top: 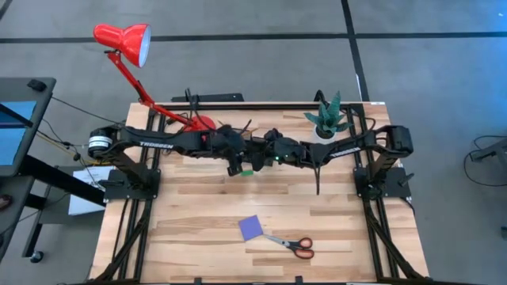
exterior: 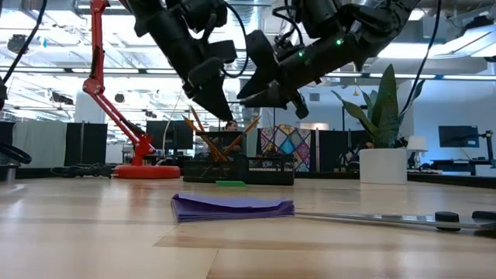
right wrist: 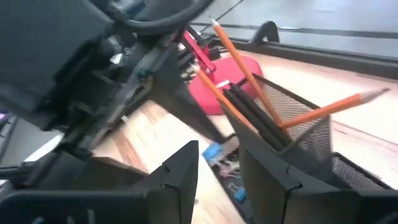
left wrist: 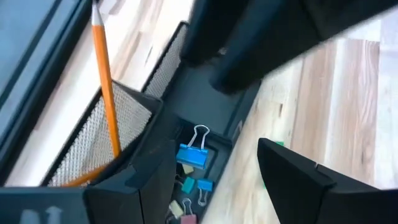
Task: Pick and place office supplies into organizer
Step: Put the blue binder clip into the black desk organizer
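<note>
The black mesh organizer [exterior: 240,169] stands at the table's far middle. Orange pencils [right wrist: 249,74] and black pens lean in its taller cup, and coloured binder clips [left wrist: 193,155] lie in its low tray. My left gripper [left wrist: 211,186] hovers open above that tray. My right gripper [right wrist: 221,171] is also open, just beside it and above the organizer; the two meet tip to tip [top: 252,157]. A small green eraser [top: 247,172] lies on the wood just in front of the organizer. The purple notepad [top: 251,227] and the red-handled scissors [top: 295,245] lie flat near the front edge.
A red desk lamp [top: 123,38] stands with its base [exterior: 146,171] at the far left, close to the organizer. A potted plant [top: 329,119] sits at the far right. Bare wood spreads between the organizer and the notepad.
</note>
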Available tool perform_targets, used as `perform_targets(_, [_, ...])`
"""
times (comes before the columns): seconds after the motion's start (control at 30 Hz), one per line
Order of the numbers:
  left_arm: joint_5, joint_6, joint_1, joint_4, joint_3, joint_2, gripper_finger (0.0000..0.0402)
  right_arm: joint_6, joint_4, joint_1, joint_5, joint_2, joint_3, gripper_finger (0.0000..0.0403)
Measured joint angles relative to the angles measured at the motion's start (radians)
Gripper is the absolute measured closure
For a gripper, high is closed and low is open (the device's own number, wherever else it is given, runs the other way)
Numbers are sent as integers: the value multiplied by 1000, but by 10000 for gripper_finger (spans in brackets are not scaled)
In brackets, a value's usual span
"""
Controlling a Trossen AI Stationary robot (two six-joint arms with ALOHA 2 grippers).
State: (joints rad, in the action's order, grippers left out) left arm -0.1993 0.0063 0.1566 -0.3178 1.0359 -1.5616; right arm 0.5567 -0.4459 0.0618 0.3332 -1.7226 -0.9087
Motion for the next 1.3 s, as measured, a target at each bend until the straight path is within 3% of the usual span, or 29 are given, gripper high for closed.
perform_targets(0.17, [-3,31,0,21,0,-7,184,28,-10,-1,-23,-66,2,290])
perform_targets(0.3, [-26,39,-1,-44,0,-7,184,25,-191,8,-48,-146,-4,290])
perform_targets(0.47, [-60,-1,-1,-54,0,-7,184,-12,-223,21,-20,-147,-3,290])
perform_targets(0.8, [-43,-10,2,-38,0,-7,184,-34,-157,10,29,-120,-1,290])
perform_targets(1.1, [-69,-20,14,-27,0,-7,184,-94,-36,-44,100,-3,-1,290])
perform_targets(1.3, [-36,-17,12,-23,0,-7,184,-94,-4,-41,48,0,-1,290])
